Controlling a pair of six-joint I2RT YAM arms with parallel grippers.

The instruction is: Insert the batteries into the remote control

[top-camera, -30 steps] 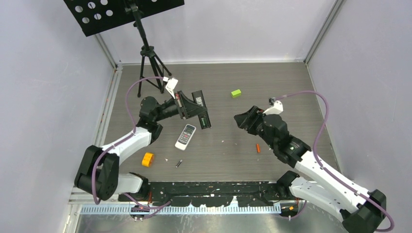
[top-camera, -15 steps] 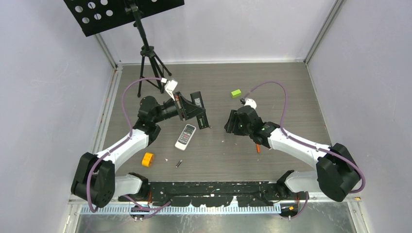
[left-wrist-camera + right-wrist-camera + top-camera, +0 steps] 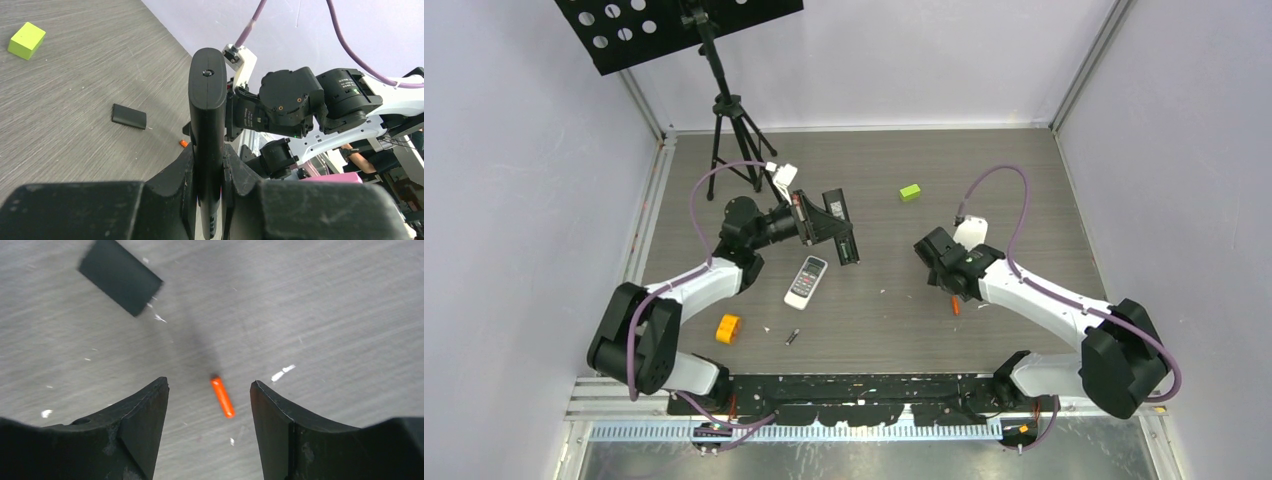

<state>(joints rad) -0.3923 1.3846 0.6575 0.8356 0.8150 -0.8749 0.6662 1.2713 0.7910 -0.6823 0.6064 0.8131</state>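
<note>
My left gripper (image 3: 825, 227) is shut on a black remote control (image 3: 848, 248), held level above the table; in the left wrist view the remote (image 3: 207, 90) stands up between my jaws (image 3: 208, 160). A white remote (image 3: 806, 281) lies just below it. An orange-red battery (image 3: 955, 306) lies on the table; in the right wrist view this battery (image 3: 222, 397) shows between the tips of my open right gripper (image 3: 209, 384), which hangs above it with nothing held. A dark battery (image 3: 792, 337) lies near the front. My right gripper (image 3: 930, 252) sits right of centre.
A small black cover plate (image 3: 120, 283) lies flat beyond the orange battery, also seen as the plate (image 3: 129, 116). A lime-green block (image 3: 910, 192) sits at the back, an orange block (image 3: 728, 328) at the front left, and a tripod (image 3: 727, 120) at the back left.
My right arm swung left toward the held remote, then drew back a little to the right; its jaws narrowed and widened again. My left gripper shifted slightly with the black remote.
</note>
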